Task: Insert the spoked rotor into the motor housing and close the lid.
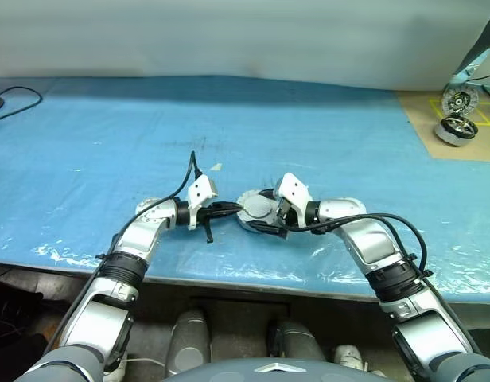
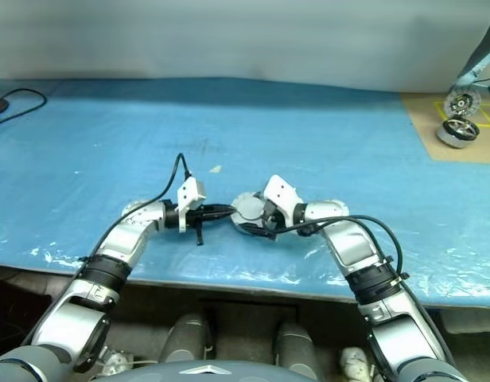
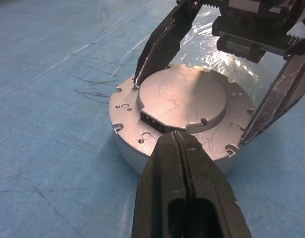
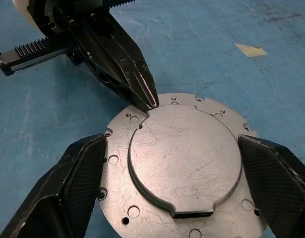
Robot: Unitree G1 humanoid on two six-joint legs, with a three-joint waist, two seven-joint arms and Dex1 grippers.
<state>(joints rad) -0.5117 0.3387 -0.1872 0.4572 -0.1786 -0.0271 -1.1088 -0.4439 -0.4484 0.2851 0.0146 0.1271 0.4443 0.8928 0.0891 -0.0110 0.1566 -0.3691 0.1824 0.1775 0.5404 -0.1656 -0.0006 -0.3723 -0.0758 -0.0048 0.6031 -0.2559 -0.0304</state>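
My left tool (image 3: 179, 148) is pressed shut, and its tip rests on the smooth grey lid (image 4: 184, 161). My right tool (image 4: 184, 183) stands wide, one finger at each side of the lid. The lid lies closed over the motor housing (image 3: 130, 148) on the blue table (image 1: 110, 143). The rotor is hidden inside.
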